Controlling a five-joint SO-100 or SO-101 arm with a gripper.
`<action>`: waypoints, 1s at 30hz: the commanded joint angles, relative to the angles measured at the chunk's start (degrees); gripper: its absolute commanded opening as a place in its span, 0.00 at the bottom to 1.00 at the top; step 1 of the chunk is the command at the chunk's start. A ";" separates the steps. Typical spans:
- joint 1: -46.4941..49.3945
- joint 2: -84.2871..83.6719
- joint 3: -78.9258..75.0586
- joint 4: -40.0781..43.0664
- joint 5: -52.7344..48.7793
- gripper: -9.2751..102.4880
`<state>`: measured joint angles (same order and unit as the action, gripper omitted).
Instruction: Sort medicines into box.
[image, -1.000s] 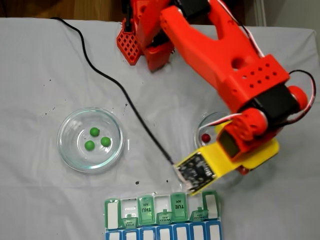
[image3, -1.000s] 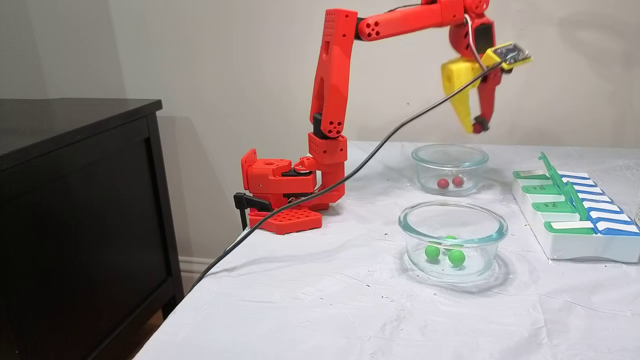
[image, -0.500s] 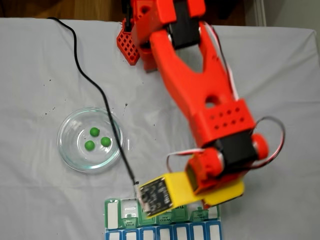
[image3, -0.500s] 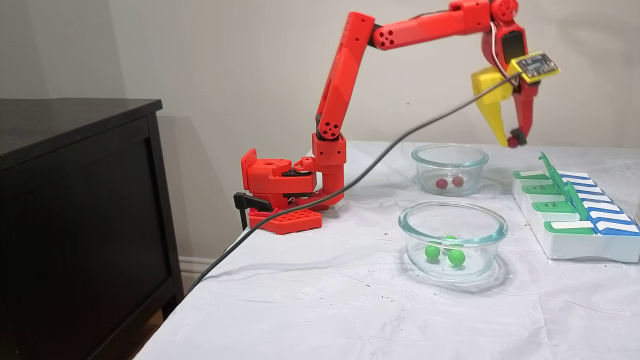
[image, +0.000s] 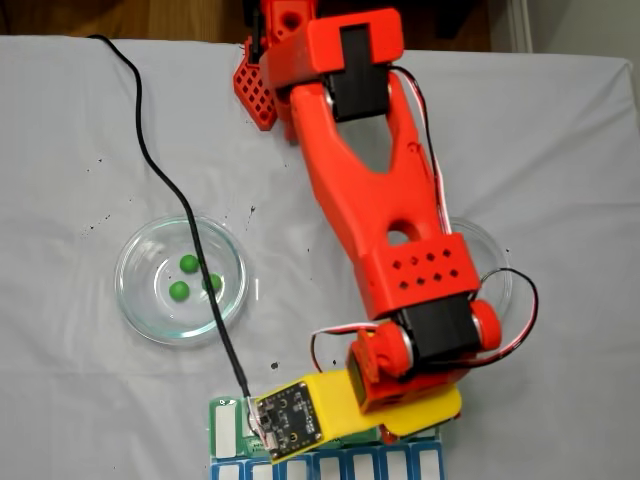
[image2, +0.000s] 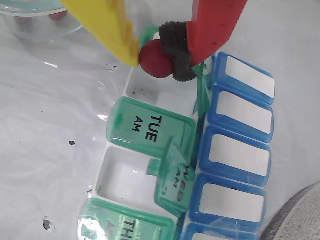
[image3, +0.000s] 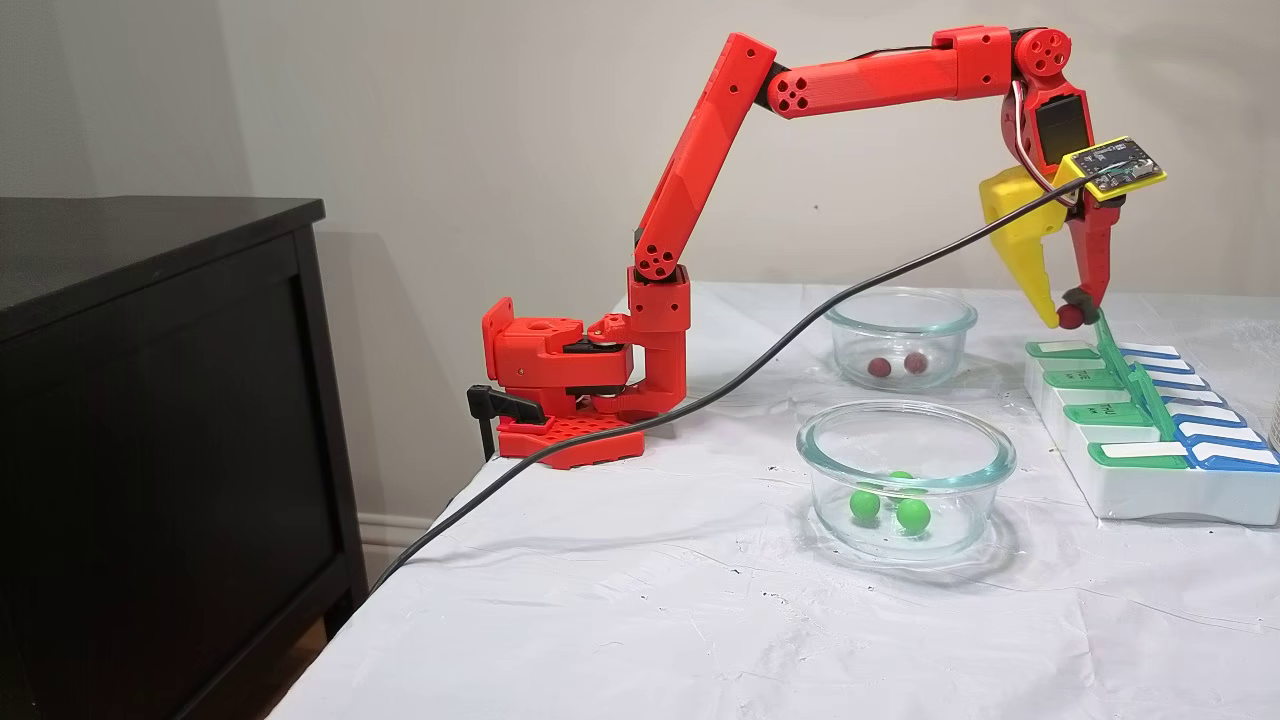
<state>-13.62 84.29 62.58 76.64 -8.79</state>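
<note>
arm outstretched, end effector (image3: 1066, 317) pinching red ball (image2: 156, 58), above box (image3: 1150, 470)

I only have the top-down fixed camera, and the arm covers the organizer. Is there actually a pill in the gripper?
Observer: Yes. In the wrist view the gripper is shut on a dark red ball, pinched between the yellow finger and the red finger's black pad.
Operator: Where is it relative to the box?
Observer: In the side fixed view the ball hangs just above the far end of the pill organizer, not yet inside.
Operator: Is the compartment below open?
Observer: In the wrist view the white compartment beyond the TUE lid looks uncovered under the ball.
</note>
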 joint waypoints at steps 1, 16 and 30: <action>-1.67 4.66 -0.70 -0.44 -1.14 0.08; -2.99 6.59 0.88 1.14 -2.64 0.08; -1.05 2.20 -0.70 -7.38 -2.37 0.08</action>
<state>-15.29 85.17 65.74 72.07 -10.90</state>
